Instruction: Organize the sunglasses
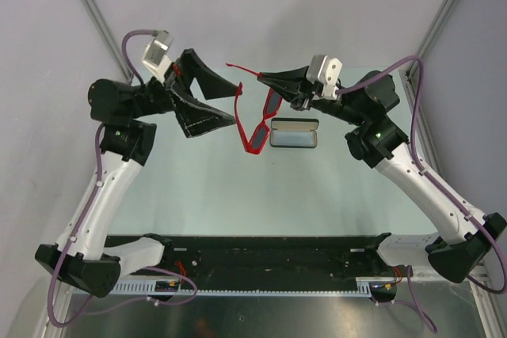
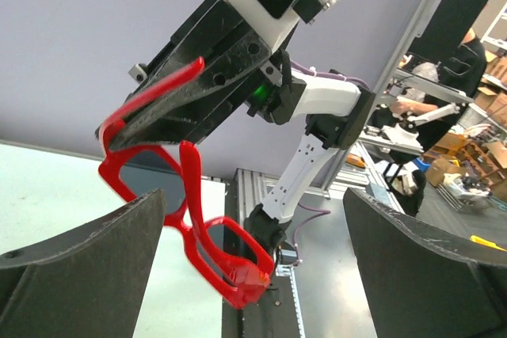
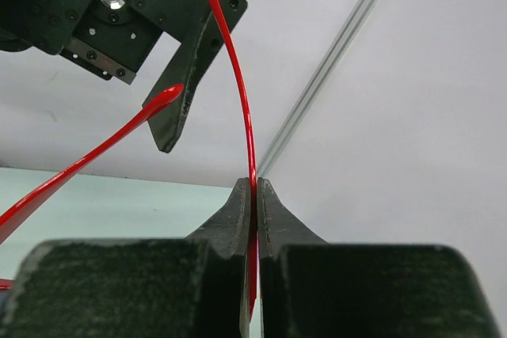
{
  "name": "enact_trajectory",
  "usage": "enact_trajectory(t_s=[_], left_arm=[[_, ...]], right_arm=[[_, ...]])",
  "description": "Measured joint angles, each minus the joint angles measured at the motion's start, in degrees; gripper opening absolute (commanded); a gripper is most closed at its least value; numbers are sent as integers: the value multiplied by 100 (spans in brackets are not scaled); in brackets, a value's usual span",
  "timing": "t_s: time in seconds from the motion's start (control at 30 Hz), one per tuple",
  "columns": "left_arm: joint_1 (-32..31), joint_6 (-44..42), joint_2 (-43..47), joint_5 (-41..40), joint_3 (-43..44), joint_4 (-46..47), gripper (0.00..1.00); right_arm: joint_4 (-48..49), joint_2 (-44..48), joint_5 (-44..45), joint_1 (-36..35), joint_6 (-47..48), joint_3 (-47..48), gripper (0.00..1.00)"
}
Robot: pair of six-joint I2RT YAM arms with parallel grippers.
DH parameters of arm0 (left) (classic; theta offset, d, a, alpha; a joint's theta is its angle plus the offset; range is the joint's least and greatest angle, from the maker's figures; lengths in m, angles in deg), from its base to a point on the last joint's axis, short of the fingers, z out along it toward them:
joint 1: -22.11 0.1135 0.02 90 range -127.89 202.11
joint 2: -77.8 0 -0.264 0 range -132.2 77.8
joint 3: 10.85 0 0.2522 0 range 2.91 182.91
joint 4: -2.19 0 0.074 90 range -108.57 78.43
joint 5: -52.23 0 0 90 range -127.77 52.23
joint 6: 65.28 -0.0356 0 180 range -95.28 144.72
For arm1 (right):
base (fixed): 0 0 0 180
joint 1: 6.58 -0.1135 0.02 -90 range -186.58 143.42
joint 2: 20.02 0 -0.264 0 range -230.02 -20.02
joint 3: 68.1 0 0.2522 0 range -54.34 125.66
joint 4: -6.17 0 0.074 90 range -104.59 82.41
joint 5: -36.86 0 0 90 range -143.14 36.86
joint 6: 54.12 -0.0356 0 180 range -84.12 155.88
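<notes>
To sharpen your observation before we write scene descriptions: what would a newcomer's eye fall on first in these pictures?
The bright red sunglasses hang in mid-air over the table, one arm pinched in the shut right gripper. Facing them, the left gripper gapes wide open near the free arm's tip. A black case lies on the table just right of the glasses.

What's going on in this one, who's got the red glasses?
The right gripper is shut on one arm of the red sunglasses and holds them in the air above the table. The left gripper is wide open right beside them, its fingers near the glasses' free arm, gripping nothing. The black case lies on the table below, and the glasses are not in it.
</notes>
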Motion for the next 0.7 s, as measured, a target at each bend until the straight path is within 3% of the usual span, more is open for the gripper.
enact_trajectory(t_s=[0.23, 0.3, 0.43, 0.7], left_arm=[[192, 55, 111, -24, -417, 63, 78], [195, 59, 57, -22, -540, 28, 78], [164, 55, -35, -31, -597, -17, 90], [-11, 57, -216, -26, -597, -13, 96]], right_arm=[[195, 0, -131, 199, -273, 0, 0], [236, 0, -192, 232, -356, 0, 0], [308, 2, -350, 236, -518, 0, 0], [476, 11, -540, 184, -776, 0, 0]])
